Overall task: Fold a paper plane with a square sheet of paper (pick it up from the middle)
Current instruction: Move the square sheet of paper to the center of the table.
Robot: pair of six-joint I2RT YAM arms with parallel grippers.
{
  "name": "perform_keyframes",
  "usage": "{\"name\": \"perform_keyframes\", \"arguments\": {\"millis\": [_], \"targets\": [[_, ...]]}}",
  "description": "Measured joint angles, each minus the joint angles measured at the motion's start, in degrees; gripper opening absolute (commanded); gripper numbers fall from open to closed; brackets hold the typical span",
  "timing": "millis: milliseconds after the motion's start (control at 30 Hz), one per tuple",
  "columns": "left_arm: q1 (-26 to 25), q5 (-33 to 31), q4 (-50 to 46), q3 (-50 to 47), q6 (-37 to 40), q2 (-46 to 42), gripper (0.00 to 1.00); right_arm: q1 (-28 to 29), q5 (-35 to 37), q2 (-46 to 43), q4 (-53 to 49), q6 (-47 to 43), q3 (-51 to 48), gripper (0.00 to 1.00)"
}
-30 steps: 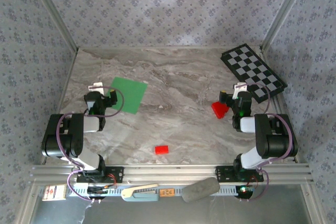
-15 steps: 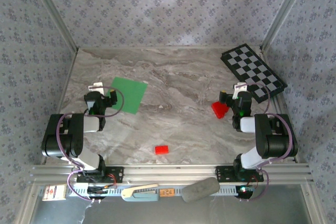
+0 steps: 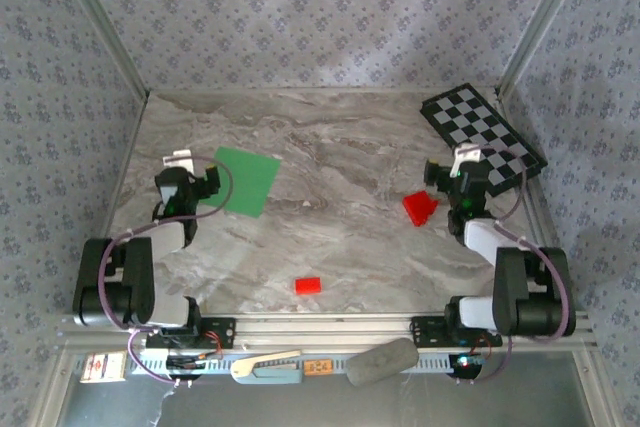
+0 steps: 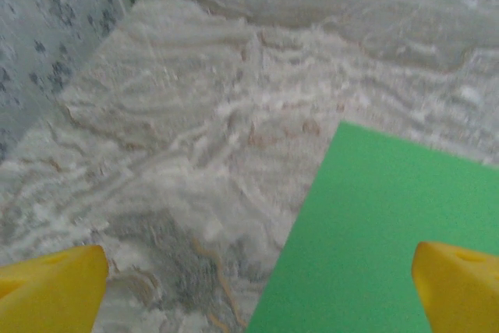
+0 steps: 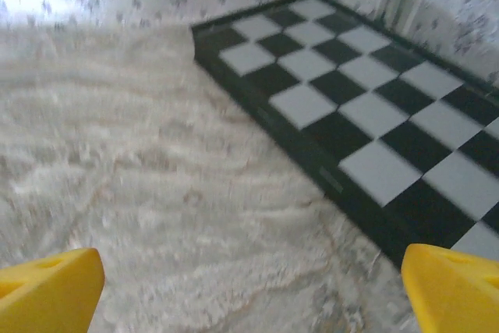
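Top and wrist views, before the pick-up. We see the square sheet of thin bright green paper lying flat on the grey marble-patterned table, close to the table's left edge and about halfway from near edge to far edge. Its sides are turned slightly askew to the table's edges. Being square, it offers no long axis, so we judge that only the offset to its middle matters.

The left gripper hangs at the sheet's near-left side, its jaws spread fully apart and holding nothing. In the left wrist view one yellow fingertip sits over green paper and the other over bare marble. We read from this that the sheet's middle lies ahead of this claw and to its right.

The right gripper is also fully open and empty. It hangs near the table's right edge beside the black-and-white checkerboard and the red wedge-shaped piece, well apart from the sheet. A small red rectangular block rests near the table's near edge.

We judge the left arm the nearer by far. No fold is made yet.
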Motion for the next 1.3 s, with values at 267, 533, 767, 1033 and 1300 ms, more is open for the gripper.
{"name": "perform_keyframes", "arguments": {"millis": [267, 533, 767, 1033, 1300], "targets": [[-0.15, 2.40, -16.94, 14.25, -7.93, -6.73, 1.00, 1.90, -0.48, -0.09, -25.38, 13.49, 22.38, 1.00], [-0.94, 10.34, -30.32, 25.59, -18.05, 1.84, 1.00, 8.72, -10.38, 9.94, -39.63, 20.02, 30.97, 1.00], [-1.60, 15.26, -39.50, 32.00, -23.04, 15.32, 0.99, 16.55, -16.22, 17.35, -42.69, 22.75, 35.23, 1.00], [-1.60, 19.06, -46.99, 37.07, -29.00, 24.24, 0.96, 21.51, -19.21, 22.91, -42.82, 25.83, 37.57, 1.00], [-1.75, 20.26, -46.97, 33.77, -36.35, 24.41, 0.95, 22.36, -20.04, 25.73, -42.77, 27.43, 40.50, 1.00]]}}
